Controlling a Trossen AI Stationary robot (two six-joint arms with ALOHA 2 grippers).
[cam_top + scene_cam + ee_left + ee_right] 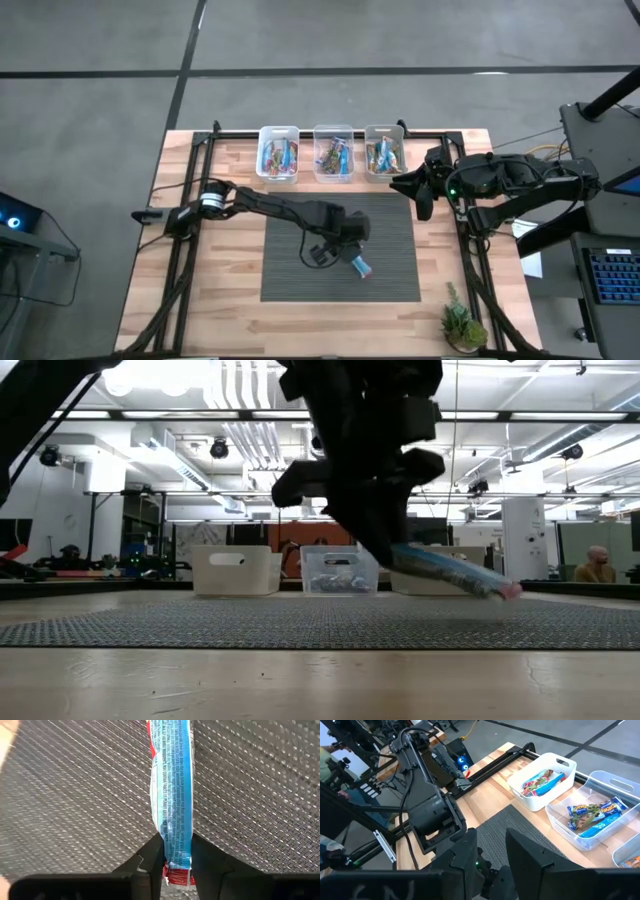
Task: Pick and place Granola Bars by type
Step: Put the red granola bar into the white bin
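A blue foil granola bar [172,785] with a red end is held by my left gripper [348,255], which is shut on it above the dark woven mat [300,270] at mid-table. In the low view the bar [450,572] slants down out of the gripper. More bars lie in three small bins [279,152] [333,152] [384,150] at the table's far edge. My right gripper [490,852] waits raised at the table's right side [420,198], open, nothing between its fingers. My left gripper pinches the bar close to its red-printed end [175,865] between its two fingers [150,862]. The fingers come steeply from above, and the bar sticks out sideways from them. Its free end [505,591] hangs lowest, just clear of the mat.
The mat covers the table's middle, with bare wood [210,300] around it. A small potted plant [462,325] stands at the near right corner. Black frame rails [185,250] run along the table's sides. A person sits in the room far beyond [597,565].
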